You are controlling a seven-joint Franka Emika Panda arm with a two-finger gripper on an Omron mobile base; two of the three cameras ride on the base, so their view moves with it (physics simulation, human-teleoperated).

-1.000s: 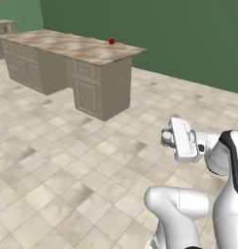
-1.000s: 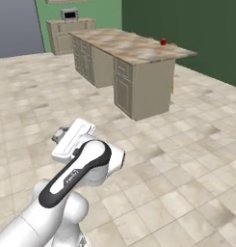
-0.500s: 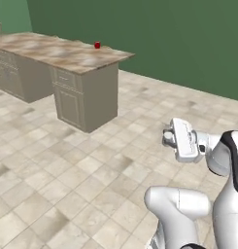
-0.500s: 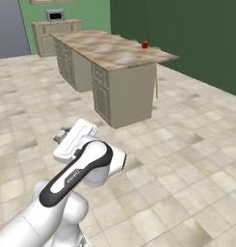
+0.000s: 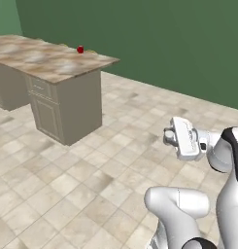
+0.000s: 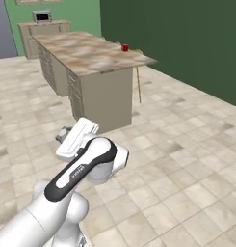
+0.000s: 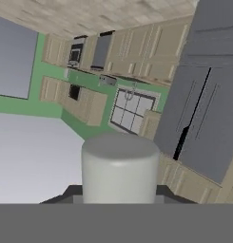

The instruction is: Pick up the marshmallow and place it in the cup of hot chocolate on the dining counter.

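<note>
A white squat marshmallow [image 7: 120,167] stands large in the hand view, held between the two dark fingertips of my gripper [image 7: 119,195], which is shut on it. My hand hangs folded close to the base, gripper [image 5: 167,137] pointing left, gripper [image 6: 63,135] well short of the counter. The small red mug [image 5: 80,49] stands near the far edge of the beige marbled dining counter [image 5: 52,63]. In the right base view the red mug [image 6: 124,47] sits toward the far corner of the counter [image 6: 90,53]. Its liquid is too small to make out.
Cabinet drawers [image 5: 42,104] face me on the counter's near side. A thin wooden stool leg [image 6: 138,85] shows behind its end. Tiled floor [image 5: 91,185] lies between me and the counter. A dark green wall [image 5: 154,39] is behind it, and a microwave [image 6: 42,17] sits on a far worktop.
The whole picture has shifted in both base views: the base has driven, and the counter with the mug looks nearer. The arm's folded pose and its hold on the marshmallow are unchanged.
</note>
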